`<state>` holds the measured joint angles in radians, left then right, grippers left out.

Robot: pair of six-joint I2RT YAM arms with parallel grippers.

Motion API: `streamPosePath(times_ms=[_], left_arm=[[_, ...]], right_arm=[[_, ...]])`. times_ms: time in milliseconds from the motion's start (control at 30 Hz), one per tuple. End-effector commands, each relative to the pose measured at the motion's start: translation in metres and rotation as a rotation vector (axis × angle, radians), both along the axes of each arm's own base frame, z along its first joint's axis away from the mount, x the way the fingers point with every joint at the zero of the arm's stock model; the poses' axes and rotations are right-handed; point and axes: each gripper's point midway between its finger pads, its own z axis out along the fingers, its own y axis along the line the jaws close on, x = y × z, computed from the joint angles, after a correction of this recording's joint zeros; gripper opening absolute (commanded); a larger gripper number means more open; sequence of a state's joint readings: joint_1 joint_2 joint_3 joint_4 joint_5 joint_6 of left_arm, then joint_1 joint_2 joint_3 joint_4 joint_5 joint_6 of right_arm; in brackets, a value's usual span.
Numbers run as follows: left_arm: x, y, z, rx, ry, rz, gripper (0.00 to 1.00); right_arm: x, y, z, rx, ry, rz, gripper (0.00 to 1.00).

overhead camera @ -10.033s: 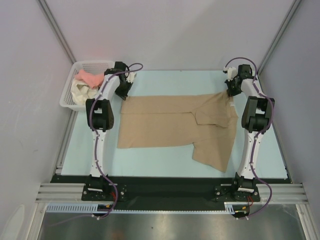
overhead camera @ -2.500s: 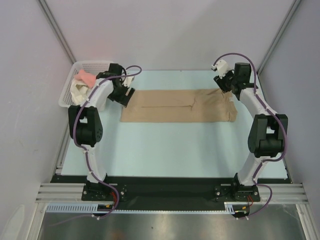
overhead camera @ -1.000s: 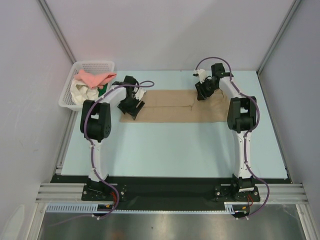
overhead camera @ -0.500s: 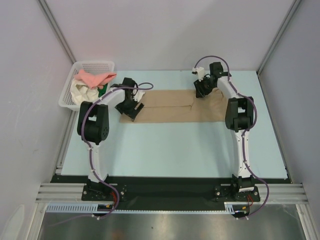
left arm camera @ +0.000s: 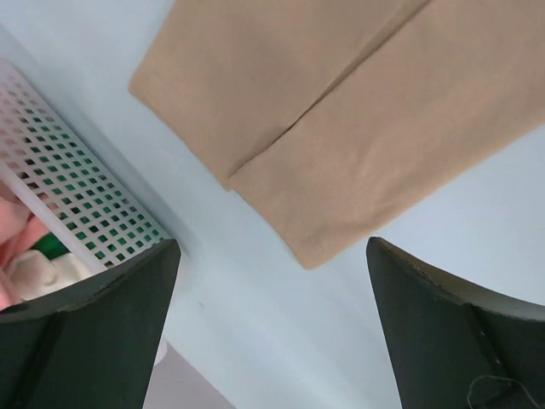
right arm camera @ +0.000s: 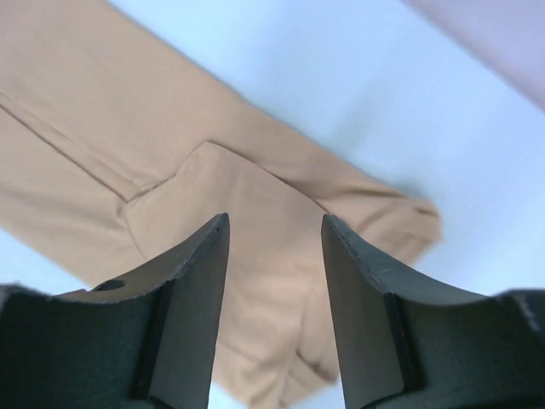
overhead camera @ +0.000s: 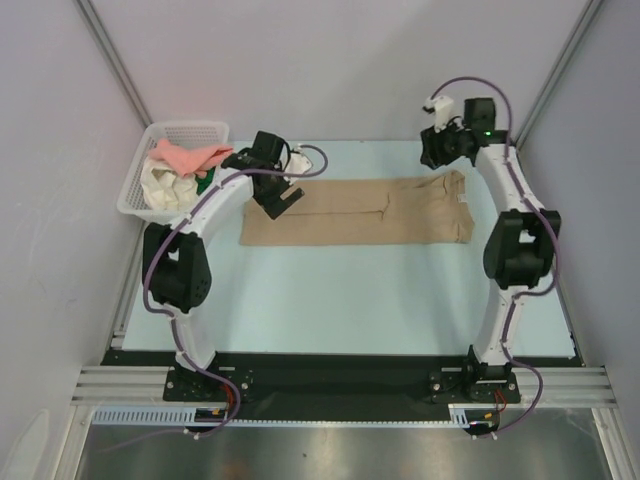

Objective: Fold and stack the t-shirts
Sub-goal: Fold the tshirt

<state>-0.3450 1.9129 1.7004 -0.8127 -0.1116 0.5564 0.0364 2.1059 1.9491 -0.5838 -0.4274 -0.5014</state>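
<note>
A large tan t-shirt (overhead camera: 355,210) lies folded into a long flat strip across the far part of the table. My left gripper (overhead camera: 280,198) hovers over its left end, jaws wide open and empty; in the left wrist view the tan t-shirt (left arm camera: 341,111) lies beyond my left gripper (left arm camera: 272,247). My right gripper (overhead camera: 438,148) hangs above the strip's far right corner, open with nothing between its fingers. The right wrist view has my right gripper (right arm camera: 274,220) over the tan t-shirt (right arm camera: 255,213), whose sleeve is folded in.
A white mesh basket (overhead camera: 178,129) stands at the far left with a salmon-pink t-shirt (overhead camera: 190,155), a cream one (overhead camera: 160,185) and a bit of green cloth (overhead camera: 203,180) inside. Its basket wall (left arm camera: 77,187) is close to my left fingers. Grey walls enclose the table.
Both grippers have let go of the tan shirt and risen from it. The left opened wide and drew back; the right rose above the strip's far right corner.
</note>
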Motion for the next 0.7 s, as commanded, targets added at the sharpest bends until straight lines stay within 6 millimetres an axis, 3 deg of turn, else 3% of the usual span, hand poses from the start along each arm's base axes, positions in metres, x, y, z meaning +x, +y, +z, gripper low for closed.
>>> streamPosePath(times_ms=[0, 33, 100, 267, 467, 667], left_arm=[[-0.011, 0.013, -0.005, 0.113, -0.032, -0.100, 0.96], [-0.013, 0.013, -0.008, 0.120, -0.041, -0.113, 0.96], [-0.016, 0.016, -0.020, 0.133, -0.058, -0.137, 0.95], [-0.022, 0.023, -0.054, 0.127, 0.026, -0.108, 0.91], [-0.018, 0.037, -0.063, 0.100, 0.078, 0.000, 0.89], [0.006, 0.050, -0.070, 0.080, 0.058, 0.030, 0.89]], right_arm=[[-0.033, -0.032, 0.039, 0.092, 0.030, -0.057, 0.53], [-0.042, -0.049, 0.033, 0.106, 0.081, -0.087, 0.53], [-0.073, -0.059, 0.007, 0.137, 0.239, -0.108, 0.53], [-0.115, -0.102, -0.039, 0.123, 0.385, -0.156, 0.50], [-0.143, -0.105, -0.065, 0.231, 0.477, -0.107, 0.50], [-0.149, -0.103, -0.079, 0.215, 0.508, -0.073, 0.50]])
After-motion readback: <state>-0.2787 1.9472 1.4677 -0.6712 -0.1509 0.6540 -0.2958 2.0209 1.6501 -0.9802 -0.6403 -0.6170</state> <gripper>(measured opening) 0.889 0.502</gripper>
